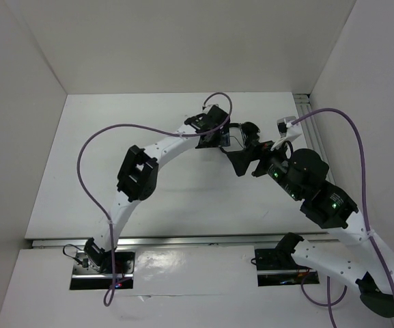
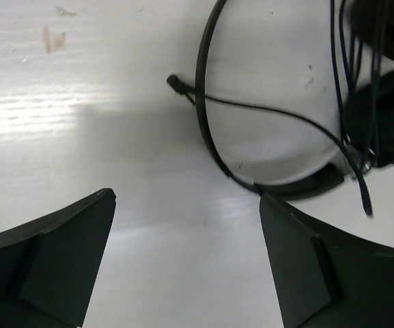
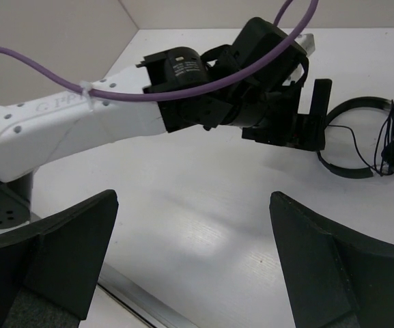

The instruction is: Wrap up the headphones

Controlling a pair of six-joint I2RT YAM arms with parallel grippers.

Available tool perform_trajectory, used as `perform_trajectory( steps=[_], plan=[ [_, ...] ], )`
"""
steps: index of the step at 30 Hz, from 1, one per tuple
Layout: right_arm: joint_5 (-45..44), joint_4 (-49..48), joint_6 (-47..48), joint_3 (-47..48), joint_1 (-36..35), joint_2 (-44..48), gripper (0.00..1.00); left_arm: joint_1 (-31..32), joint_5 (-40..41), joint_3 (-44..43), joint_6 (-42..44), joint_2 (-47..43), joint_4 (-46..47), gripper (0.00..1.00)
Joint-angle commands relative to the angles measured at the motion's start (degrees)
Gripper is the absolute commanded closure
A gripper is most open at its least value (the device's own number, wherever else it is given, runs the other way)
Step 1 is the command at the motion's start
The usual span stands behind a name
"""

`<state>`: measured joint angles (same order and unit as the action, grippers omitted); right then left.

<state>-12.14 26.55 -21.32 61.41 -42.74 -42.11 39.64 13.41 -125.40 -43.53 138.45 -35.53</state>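
We see one pair of black headphones (image 2: 292, 187) lying on the white bench (image 2: 60, 137): a thin curved headband, dark padded cups and a thin cord looped across. Our left hand (image 2: 186, 263) hovers just beside them, released and empty. Our right hand (image 3: 193, 263) is likewise spread wide, holding nothing.

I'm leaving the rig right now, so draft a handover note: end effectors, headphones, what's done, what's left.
Left end effector: open, empty, just short of the headband.
Right end effector: open, empty, farther back, facing the headphones.
Cord: loose end lies across the headband; other strands bunch by the ear cup.
Done: cord wound around the ear cups.
Remaining: draw the arms back from the headphones.
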Motion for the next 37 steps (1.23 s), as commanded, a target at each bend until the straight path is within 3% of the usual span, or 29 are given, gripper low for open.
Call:
perform_trajectory(
  steps=[1, 4, 8, 12, 13, 17, 27, 30, 37],
  plan=[
    [1.32, -0.53, -0.30, 2.31, 0.03, 0.18, 0.01, 0.79, 2.59, 3.24, 0.29, -7.75, 0.81, 0.00],
    [1.86, 0.09, -0.30, 2.92, 0.55, 0.18, 0.01, 1.41, 5.65, 8.32, 0.29, -10.82, -1.38, 0.00],
    [0.99, 4.20, 1.46, 6.78, 0.55, -3.14, 0.01, 2.64, 12.50, 24.53, 0.81, -22.58, -1.39, 0.00],
    [-3.24, 13.77, 2.78, 15.21, 0.55, -6.31, 0.01, 4.65, 21.73, 38.90, 1.51, -43.13, -3.14, 0.00],
    [-3.24, 15.01, 3.47, 16.19, 0.55, -6.32, 0.01, 4.66, 22.53, 41.01, 1.52, -52.23, -3.93, 0.00],
    [-6.05, 16.78, 3.92, 16.73, -1.29, -2.64, 0.01, 7.47, 25.17, 49.62, 3.19, -73.29, -9.11, 0.00],
    [-8.77, 26.09, 1.72, 18.49, -1.29, 6.50, 0.01, 8.26, 21.93, 56.32, 2.49, -104.85, -30.11, 0.00],
    [-10.18, 27.77, 1.72, 17.35, -1.29, 8.26, 0.01, 8.26, 21.22, 54.31, 0.81, -108.91, -35.55, 0.00],
    [-13.77, 27.77, 0.67, 12.25, -1.29, 10.38, 0.01, 8.26, 19.99, 54.39, 0.81, -115.07, -36.10, 0.00]
  ],
)
